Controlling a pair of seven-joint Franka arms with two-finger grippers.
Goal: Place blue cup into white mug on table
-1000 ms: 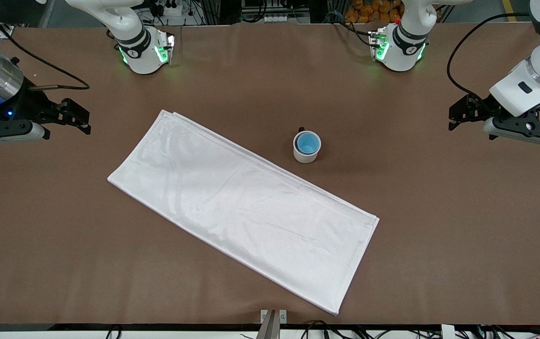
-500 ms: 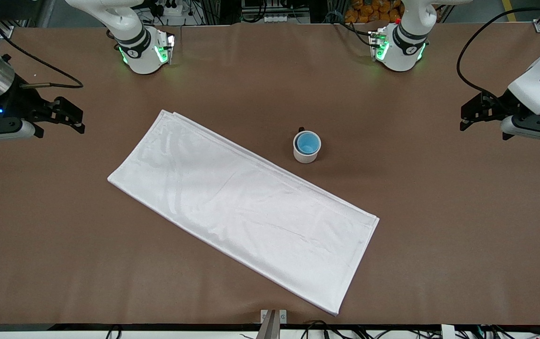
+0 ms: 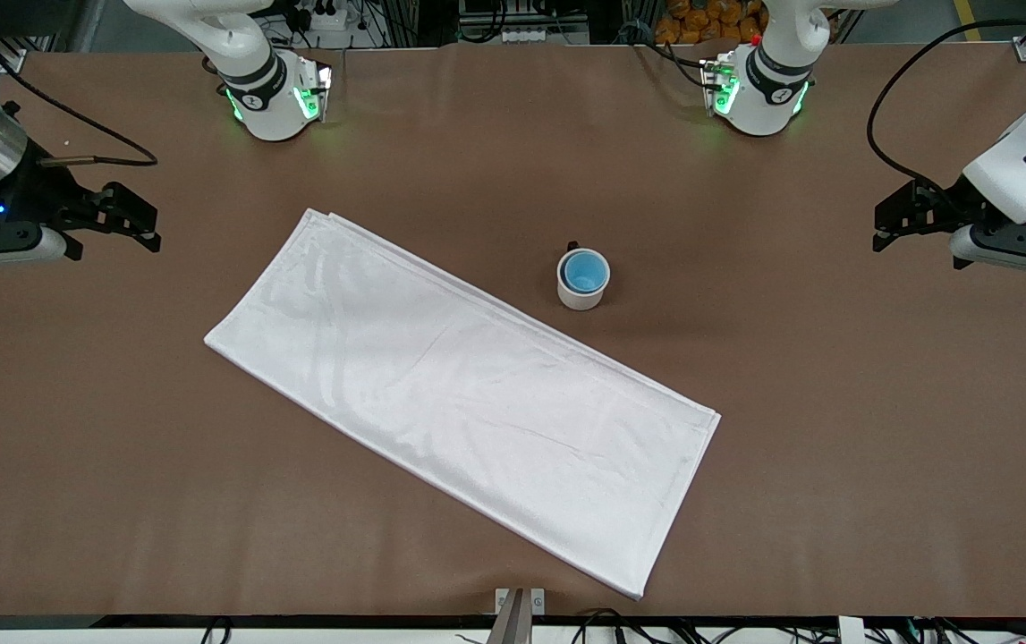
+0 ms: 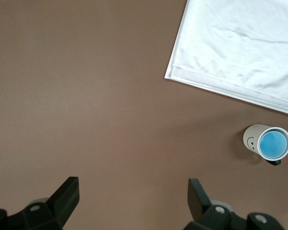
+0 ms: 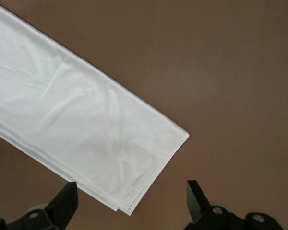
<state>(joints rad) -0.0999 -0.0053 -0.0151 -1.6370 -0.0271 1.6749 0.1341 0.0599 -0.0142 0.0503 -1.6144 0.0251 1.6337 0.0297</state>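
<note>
Barely shifted since a second ago, my left gripper (image 3: 890, 222) hangs wide, right gripper (image 3: 139, 219) too; bright-blue round cup (image 3: 584, 270) sits inside off-white mug (image 3: 581, 292), three o'clock from my left.

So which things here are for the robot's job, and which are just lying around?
For the job:
- blue cup, already inside the mug
- white mug
- table

Just lying about:
- white cloth, beside the mug

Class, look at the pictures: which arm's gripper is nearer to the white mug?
Left. The left gripper hangs open toward its end of the table; the right gripper, also open, is further from the white mug, past the cloth.
</note>
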